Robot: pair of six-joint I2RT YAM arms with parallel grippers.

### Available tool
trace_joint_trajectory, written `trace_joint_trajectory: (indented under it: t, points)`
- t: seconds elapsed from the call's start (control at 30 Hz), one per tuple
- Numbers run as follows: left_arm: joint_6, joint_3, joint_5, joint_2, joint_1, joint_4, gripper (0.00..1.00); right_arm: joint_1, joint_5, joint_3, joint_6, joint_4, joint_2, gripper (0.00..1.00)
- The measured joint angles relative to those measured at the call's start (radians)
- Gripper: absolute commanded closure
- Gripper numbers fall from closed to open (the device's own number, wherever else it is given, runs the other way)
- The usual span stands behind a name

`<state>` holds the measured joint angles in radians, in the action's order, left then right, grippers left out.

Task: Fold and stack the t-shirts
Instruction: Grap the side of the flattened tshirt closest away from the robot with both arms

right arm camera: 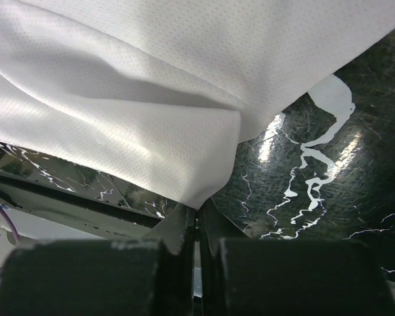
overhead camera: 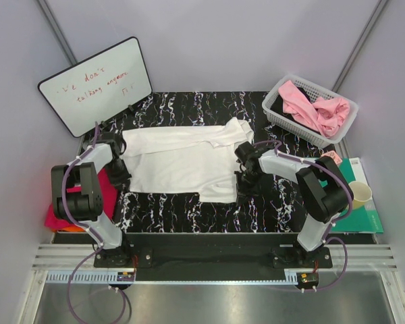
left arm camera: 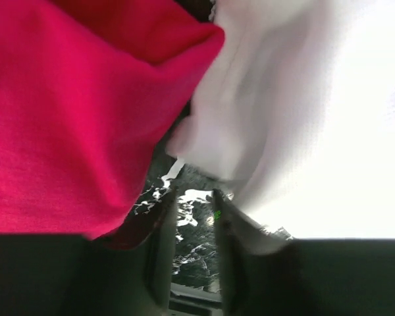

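Top external: arms bent inward over the bench; right fingers clamp the white t-shirt, left fingers slightly apart.

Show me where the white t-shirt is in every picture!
Top external: the white t-shirt lies spread out in the middle.
Left wrist: it fills the right side, beside a magenta-red shirt.
Right wrist: it covers the top and left.
Shared landmark: the black marbled tabletop under it.
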<state>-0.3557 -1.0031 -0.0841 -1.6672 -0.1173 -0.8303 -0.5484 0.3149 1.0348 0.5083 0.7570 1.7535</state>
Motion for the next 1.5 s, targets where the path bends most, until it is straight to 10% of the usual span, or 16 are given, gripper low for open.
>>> trace_joint_trajectory:
  t: [0.8, 0.83, 0.87, 0.93, 1.5]
  points:
    - [0.013, -0.082, 0.0, 0.157, 0.0, -0.036, 1.0, 0.106, -0.063, 0.202, -0.045, 0.053, -0.105, 1.0]
    - [0.015, -0.092, 0.0, 0.152, 0.0, -0.037, 0.96, 0.111, -0.065, 0.229, -0.052, 0.052, -0.106, 1.0]
    - [0.016, -0.103, 0.0, 0.144, 0.0, -0.04, 0.65, 0.113, -0.068, 0.243, -0.059, 0.05, -0.105, 1.0]
    - [0.027, -0.132, 0.0, 0.118, 0.0, -0.045, 0.55, 0.117, -0.069, 0.273, -0.069, 0.053, -0.098, 1.0]
    - [0.034, -0.125, 0.0, -0.003, 0.0, -0.051, 0.6, 0.144, -0.069, 0.296, -0.103, 0.079, -0.029, 1.0]
